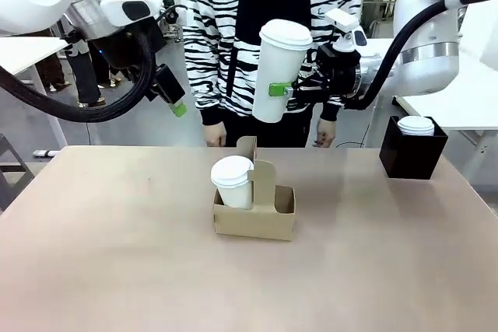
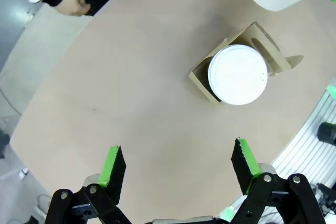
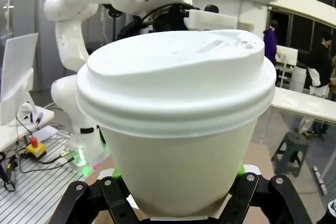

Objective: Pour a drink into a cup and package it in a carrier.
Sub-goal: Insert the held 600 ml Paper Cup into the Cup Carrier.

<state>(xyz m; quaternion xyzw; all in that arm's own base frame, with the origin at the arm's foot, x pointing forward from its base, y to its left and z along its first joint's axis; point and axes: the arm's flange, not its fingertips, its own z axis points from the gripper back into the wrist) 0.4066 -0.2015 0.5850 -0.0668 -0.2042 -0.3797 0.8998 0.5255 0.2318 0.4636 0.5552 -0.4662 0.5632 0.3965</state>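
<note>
My right gripper point(image 1: 282, 90) is shut on a tall white lidded cup point(image 1: 278, 70), holding it in the air above the table's middle; the same cup point(image 3: 176, 124) stands between the green pads point(image 3: 240, 170) in the right wrist view. Below it the brown cardboard carrier point(image 1: 268, 215) holds another lidded cup point(image 1: 233, 181) in its left slot; its right slot is vacant. From the left wrist view the carrier point(image 2: 202, 78) and its cup point(image 2: 238, 74) lie far below. My left gripper point(image 2: 178, 163) hangs open, high at the left point(image 1: 177, 106). The drink jug is out of view.
A black box point(image 1: 412, 149) with white lids point(image 1: 416, 124) stands at the table's back right. A person in a striped top point(image 1: 218, 21) stands at the far edge, hands point(image 1: 214, 136) low by the table. Bare tabletop point(image 1: 117, 239) spreads around the carrier.
</note>
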